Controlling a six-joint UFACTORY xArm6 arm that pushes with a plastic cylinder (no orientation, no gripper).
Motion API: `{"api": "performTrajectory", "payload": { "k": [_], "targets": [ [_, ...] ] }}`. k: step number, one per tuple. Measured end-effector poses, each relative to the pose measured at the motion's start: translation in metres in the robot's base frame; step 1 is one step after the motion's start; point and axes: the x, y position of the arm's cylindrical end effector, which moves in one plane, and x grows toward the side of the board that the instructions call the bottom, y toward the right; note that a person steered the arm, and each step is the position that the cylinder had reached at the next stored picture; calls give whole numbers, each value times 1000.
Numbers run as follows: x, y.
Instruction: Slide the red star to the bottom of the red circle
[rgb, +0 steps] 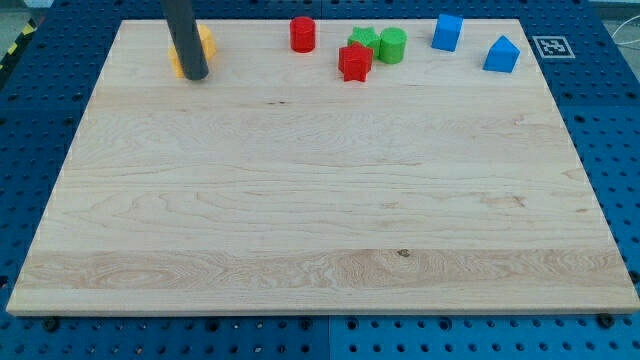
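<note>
While the rod stands at the view's top left, my tip (195, 76) rests on the surface (320, 200), touching the orange block (203, 46) partly hidden behind it and well left of the red circle (303, 34). Just right of and slightly below that circle sits the red star (355, 62); no long axis or heading can be made out. It touches the green blocks (385, 44). Farther right sit a blue cube (448, 32) and a blue wedge-like block (502, 54). No gripper exists to report.
</note>
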Motion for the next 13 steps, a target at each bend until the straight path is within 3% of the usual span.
{"api": "performTrajectory", "payload": {
  "k": [4, 6, 11, 13],
  "targets": [
    [15, 55],
    [21, 142],
    [109, 151],
    [104, 178]
  ]
}}
